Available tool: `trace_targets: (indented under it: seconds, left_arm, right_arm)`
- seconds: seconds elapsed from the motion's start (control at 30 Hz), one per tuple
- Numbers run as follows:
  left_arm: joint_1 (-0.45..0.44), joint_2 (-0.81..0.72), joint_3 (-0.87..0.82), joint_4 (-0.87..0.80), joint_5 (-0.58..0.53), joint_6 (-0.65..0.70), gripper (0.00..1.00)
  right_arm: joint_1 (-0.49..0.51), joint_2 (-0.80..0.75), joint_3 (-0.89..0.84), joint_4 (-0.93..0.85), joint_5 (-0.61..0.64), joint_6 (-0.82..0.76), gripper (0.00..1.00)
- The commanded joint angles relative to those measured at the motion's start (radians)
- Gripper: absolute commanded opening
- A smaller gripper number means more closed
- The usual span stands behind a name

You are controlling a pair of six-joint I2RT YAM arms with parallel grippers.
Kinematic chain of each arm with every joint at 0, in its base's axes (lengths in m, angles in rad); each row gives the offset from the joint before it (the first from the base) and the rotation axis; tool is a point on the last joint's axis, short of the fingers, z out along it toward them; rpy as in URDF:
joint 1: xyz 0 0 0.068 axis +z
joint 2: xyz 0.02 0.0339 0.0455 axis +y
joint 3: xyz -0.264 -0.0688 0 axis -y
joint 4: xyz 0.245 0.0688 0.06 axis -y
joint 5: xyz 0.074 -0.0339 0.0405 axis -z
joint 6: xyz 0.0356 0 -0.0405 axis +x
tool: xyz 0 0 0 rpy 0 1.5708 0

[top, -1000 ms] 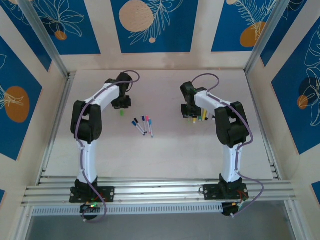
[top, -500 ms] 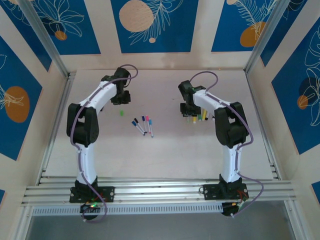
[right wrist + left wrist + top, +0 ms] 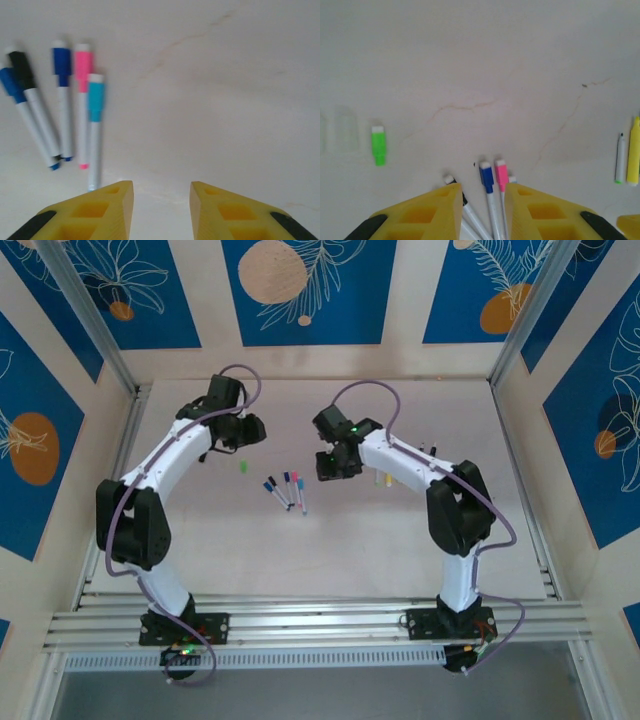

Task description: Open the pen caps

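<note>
Left hand: The left hand (image 3: 238,436) hangs above the bench, a little left of its middle. Its two yellow fingers (image 3: 432,212) are spread a little. It pinches nothing.
Green cap: One short green cap (image 3: 243,467) lies loose and alone on the bench. It is near the left hand, to the left of the small pens.
Small pens: Five small pens (image 3: 287,491) with white bodies lie close together in the middle of the bench, between the two hands. Each one has its cap on.
Caps on the pens: From the right wrist, going left to right, there is a first blue cap (image 3: 7,81), a black cap (image 3: 21,69), a second blue cap (image 3: 61,64), a pink cap (image 3: 83,61) and a light blue cap (image 3: 96,99). The first two pens touch each other.
Right hand: The right hand (image 3: 334,464) hangs just to the right of the small pens. Its yellow fingers are spread a little too. It pinches nothing, and bare bench shows between them.
Pens on the right: A yellow pen (image 3: 634,156) and a thin white pen with a green end (image 3: 620,160) lie side by side, well apart from the small pens.
</note>
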Motion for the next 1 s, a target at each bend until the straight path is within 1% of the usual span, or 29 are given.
trace_targets:
  seconds: [0.0, 0.13, 0.33, 0.4, 0.63, 0.7, 0.97]
  left_arm:
    - [-0.005, -0.036, -0.05, 0.035, 0.064, -0.019, 0.29]
    - [-0.004, -0.053, -0.091, 0.047, 0.076, -0.024, 0.28]
    - [-0.004, -0.06, -0.122, 0.061, 0.085, -0.029, 0.28]
    - [-0.004, -0.057, -0.122, 0.061, 0.085, -0.028, 0.27]
    - [-0.004, -0.034, -0.114, 0.064, 0.09, -0.026, 0.27]
    - [-0.004, -0.028, -0.11, 0.066, 0.093, -0.027, 0.27]
    - [-0.004, -0.01, -0.102, 0.066, 0.095, -0.024, 0.27]
  right_arm:
    - [0.048, 0.066, 0.055, -0.034, -0.053, 0.033, 0.35]
    - [0.095, 0.132, 0.089, -0.027, -0.059, 0.032, 0.35]
    - [0.111, 0.204, 0.151, -0.047, -0.076, 0.035, 0.33]
    - [0.111, 0.221, 0.166, -0.06, -0.081, 0.034, 0.31]
    - [0.115, 0.239, 0.162, -0.064, -0.089, 0.036, 0.26]
    - [0.116, 0.243, 0.158, -0.065, -0.088, 0.038, 0.22]
    - [0.114, 0.276, 0.161, -0.069, -0.087, 0.035, 0.21]
